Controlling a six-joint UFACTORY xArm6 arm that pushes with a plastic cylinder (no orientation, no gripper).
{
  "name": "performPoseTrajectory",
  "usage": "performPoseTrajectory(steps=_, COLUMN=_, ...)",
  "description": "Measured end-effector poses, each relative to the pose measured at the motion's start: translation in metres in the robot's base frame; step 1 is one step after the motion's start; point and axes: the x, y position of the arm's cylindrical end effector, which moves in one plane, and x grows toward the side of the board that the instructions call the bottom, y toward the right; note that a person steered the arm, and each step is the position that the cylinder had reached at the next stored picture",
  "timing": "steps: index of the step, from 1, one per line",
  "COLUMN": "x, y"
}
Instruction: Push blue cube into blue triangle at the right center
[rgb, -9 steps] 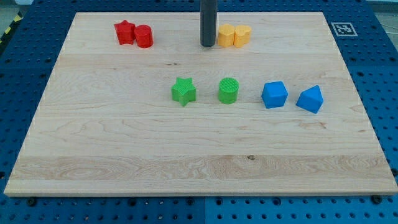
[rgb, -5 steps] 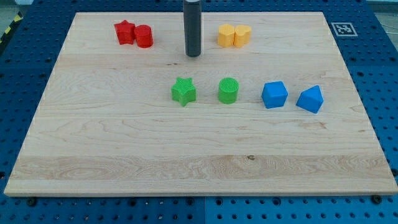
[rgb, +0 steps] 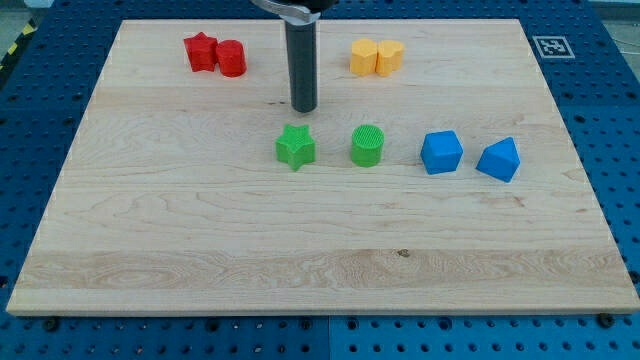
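Observation:
The blue cube (rgb: 441, 152) sits on the wooden board at the view's right centre. The blue triangle (rgb: 499, 159) lies just to its right, a small gap between them. My tip (rgb: 303, 108) is on the board above the green star (rgb: 295, 146), well to the left of the blue cube and a little above its row. It touches no block.
A green cylinder (rgb: 368, 145) stands between the green star and the blue cube. A red star (rgb: 201, 52) and red cylinder (rgb: 232, 58) sit at the top left. Two yellow blocks (rgb: 376, 57) sit at the top, right of centre. The board's right edge (rgb: 590, 190) is near the triangle.
My tip has moved down and to the left, from beside the yellow blocks to just above the green star. No block has moved.

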Motion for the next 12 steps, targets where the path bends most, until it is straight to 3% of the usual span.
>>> performPoseTrajectory(steps=4, x=-0.003, y=0.109)
performPoseTrajectory(steps=8, x=0.08, y=0.111)
performPoseTrajectory(steps=12, x=0.081, y=0.165)
